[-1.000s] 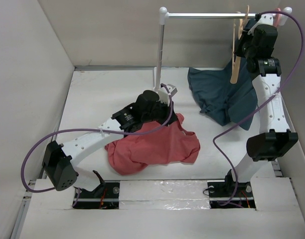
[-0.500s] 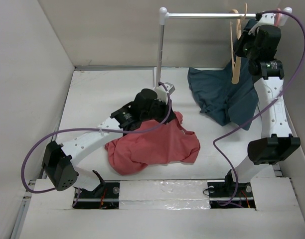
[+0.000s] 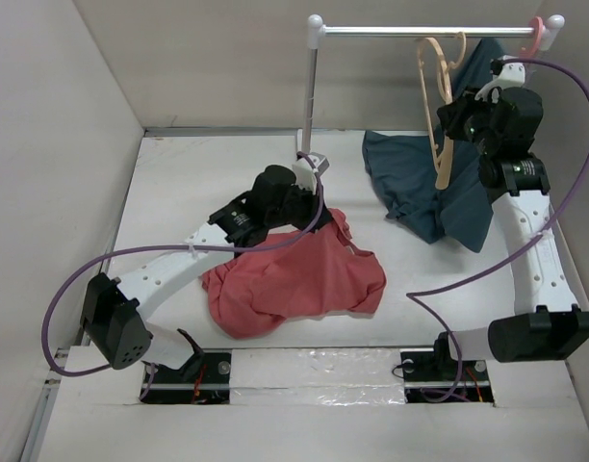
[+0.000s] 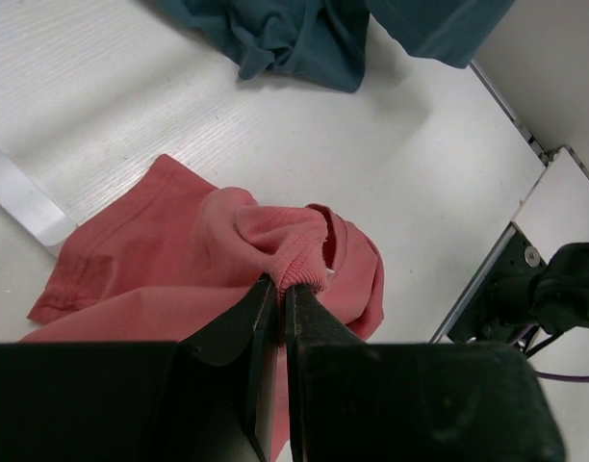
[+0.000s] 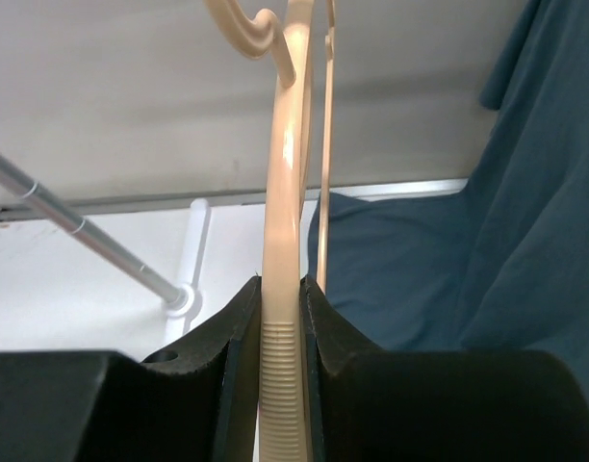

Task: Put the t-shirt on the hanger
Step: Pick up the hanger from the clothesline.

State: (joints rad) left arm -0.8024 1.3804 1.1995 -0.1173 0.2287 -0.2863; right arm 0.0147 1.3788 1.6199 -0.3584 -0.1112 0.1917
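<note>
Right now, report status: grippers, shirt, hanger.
Left gripper shut on red t-shirt at collar. Right gripper shut on wooden hanger, up near the rail. Shirt not on hanger yet. Blue garment lies apart from it.

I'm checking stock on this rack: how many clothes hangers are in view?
2. A tan wooden hanger is clamped in the right gripper near the rail; only the hook of a pink hanger shows at the rail's right end. Others may be hidden.
</note>
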